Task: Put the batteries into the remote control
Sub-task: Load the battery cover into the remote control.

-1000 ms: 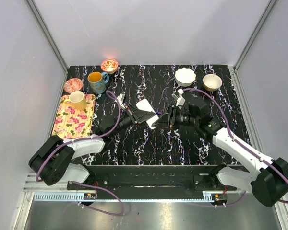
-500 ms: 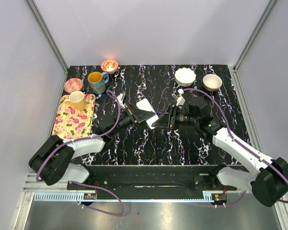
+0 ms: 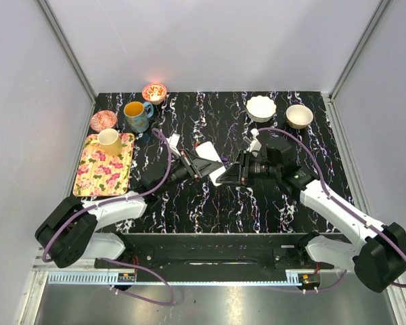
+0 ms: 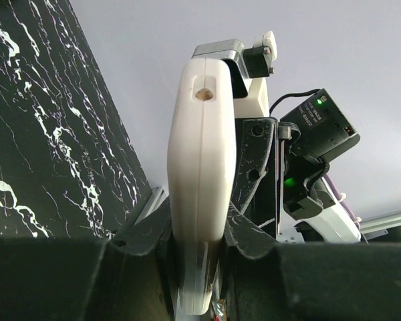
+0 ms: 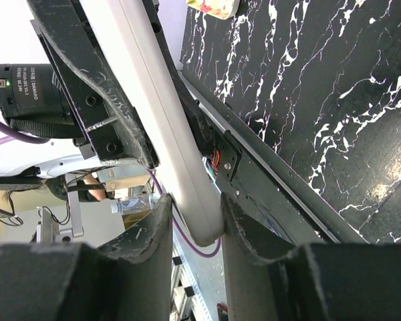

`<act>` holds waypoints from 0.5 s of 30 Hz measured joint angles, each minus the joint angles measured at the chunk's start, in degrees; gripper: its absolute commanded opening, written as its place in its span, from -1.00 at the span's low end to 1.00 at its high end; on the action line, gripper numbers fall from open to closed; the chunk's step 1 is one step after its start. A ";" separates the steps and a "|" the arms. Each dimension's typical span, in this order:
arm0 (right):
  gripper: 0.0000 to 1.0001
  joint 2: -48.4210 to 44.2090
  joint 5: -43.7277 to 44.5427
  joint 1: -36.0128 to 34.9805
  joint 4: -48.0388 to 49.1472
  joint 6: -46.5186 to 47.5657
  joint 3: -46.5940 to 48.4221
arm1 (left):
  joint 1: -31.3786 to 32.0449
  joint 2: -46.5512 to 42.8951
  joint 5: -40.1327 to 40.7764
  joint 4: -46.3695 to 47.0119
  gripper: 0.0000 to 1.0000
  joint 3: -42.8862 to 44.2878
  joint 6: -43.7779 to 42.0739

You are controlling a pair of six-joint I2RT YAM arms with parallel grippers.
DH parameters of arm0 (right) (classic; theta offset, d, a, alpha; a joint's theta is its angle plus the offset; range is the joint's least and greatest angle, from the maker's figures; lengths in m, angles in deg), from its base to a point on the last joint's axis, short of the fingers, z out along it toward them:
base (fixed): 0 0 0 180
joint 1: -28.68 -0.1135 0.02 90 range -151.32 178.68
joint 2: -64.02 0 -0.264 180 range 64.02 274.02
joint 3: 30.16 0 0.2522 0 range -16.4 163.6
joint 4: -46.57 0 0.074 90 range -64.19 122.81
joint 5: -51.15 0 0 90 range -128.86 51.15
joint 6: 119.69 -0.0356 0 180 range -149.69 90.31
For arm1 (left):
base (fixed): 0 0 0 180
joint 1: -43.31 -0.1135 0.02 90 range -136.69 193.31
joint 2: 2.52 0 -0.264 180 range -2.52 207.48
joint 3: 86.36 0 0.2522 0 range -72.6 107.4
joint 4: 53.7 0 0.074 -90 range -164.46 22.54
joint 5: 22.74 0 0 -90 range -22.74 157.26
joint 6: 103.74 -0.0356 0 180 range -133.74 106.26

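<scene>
Top external view: left gripper (image 3: 204, 166) and right gripper (image 3: 229, 170) meet mid-table (image 3: 210, 210), bare marble all round, well apart from the bowls (image 3: 261, 107) at the far edge and the tray (image 3: 108, 169) at the left. Both clamp the remote (image 3: 207, 150), held off the table. Its long axis runs diagonally, far-left to near-right. Left wrist view sees it edge-on.

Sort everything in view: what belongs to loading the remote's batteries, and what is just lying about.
For the job:
remote control, gripped by the left gripper and the right gripper. No batteries are visible.

Lying about:
flowered tray, yellow cup, blue mug, pink bowl, red bowl, white bowl, tan bowl.
</scene>
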 measured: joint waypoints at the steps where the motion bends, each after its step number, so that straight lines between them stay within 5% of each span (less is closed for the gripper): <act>1: -1.00 0.00 0.00 0.02 -0.15 -0.02 0.00 | 0.31 0.00 0.42 -0.11 -1.00 0.00 -0.24; 15: -1.00 -2.10 0.07 1.84 -2.75 0.04 0.02 | 3.52 0.42 4.98 0.04 -1.00 0.57 -1.62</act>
